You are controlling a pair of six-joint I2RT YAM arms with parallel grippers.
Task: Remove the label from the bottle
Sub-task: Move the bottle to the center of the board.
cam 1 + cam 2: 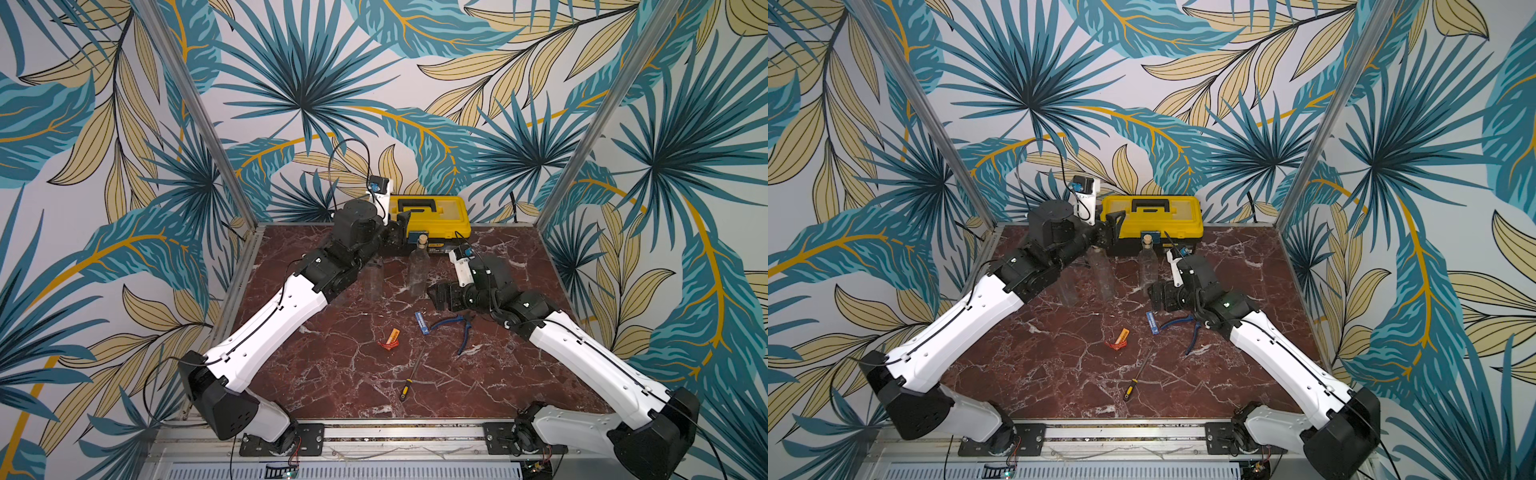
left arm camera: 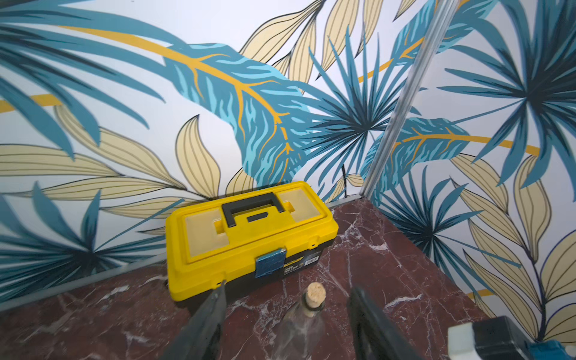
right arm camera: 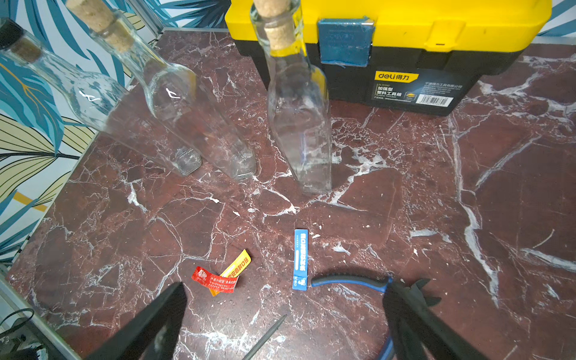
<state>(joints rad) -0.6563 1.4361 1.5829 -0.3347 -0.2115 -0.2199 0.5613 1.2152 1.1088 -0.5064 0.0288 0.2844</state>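
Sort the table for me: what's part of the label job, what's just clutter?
Job: three corked bottles; blue label; red-and-yellow label, both lying loose.
Lying about: yellow toolbox; blue-handled pliers; screwdriver.

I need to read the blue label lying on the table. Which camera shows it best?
The right wrist view: the blue label lies flat, close and large, with its print visible. Both top views show it only as a small blue strip, too small to read. The left wrist view does not show it.
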